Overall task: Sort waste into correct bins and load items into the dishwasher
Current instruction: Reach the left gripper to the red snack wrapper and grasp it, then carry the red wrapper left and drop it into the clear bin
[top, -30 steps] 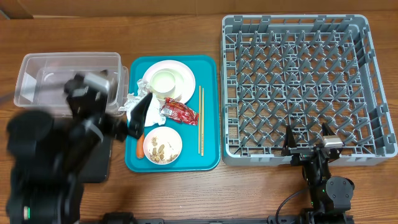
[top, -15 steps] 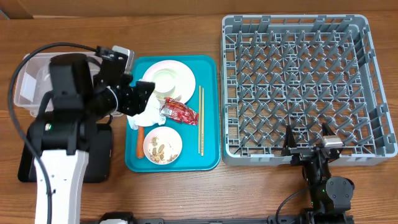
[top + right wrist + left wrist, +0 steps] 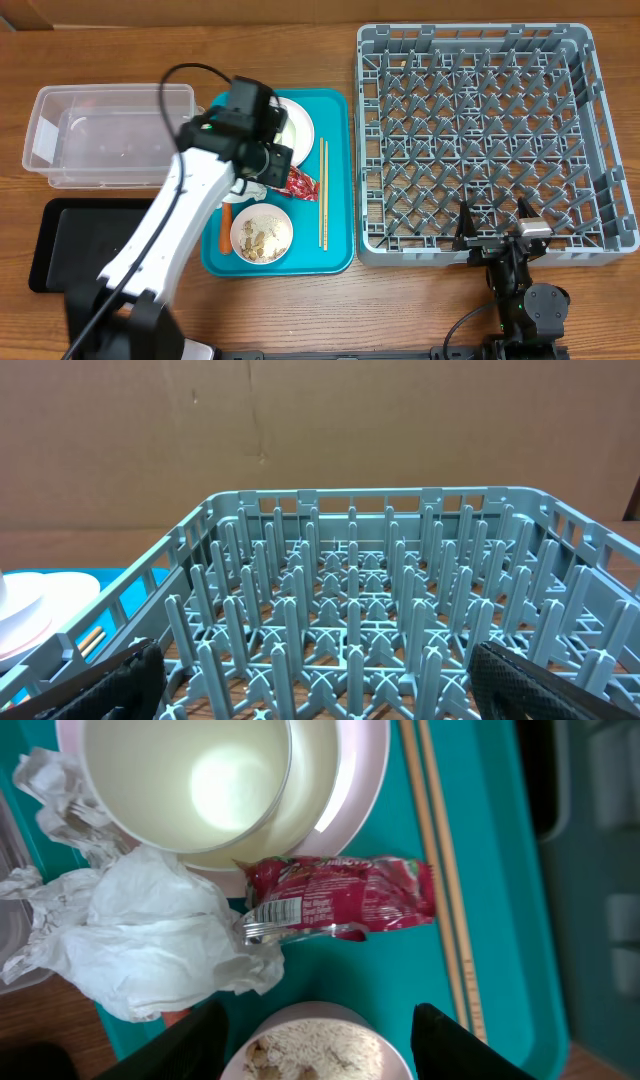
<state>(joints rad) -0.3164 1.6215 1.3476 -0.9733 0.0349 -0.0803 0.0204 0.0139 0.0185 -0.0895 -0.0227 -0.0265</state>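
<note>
overhead and wrist views. the left gripper (image 3: 272, 160), jaws apart and holding nothing, hovers over the teal tray (image 3: 338, 200), above the red snack wrapper (image 3: 345, 898) and the crumpled white tissue (image 3: 150, 930). the wrapper lies against the rim of the pink plate (image 3: 360, 790), its left end touching the tissue. a white bowl (image 3: 185, 775) sits on the plate. wooden chopsticks (image 3: 440, 870) lie along the tray's right side. a second bowl (image 3: 262, 233) holds rice and peanuts, with an orange carrot piece (image 3: 225, 240) just beside it. the clear tub (image 3: 110, 135) and black tray (image 3: 70, 245) stand left of the teal tray. the right gripper (image 3: 493, 230), jaws wide apart and empty, sits at the near edge of the grey dish rack (image 3: 480, 140).
</note>
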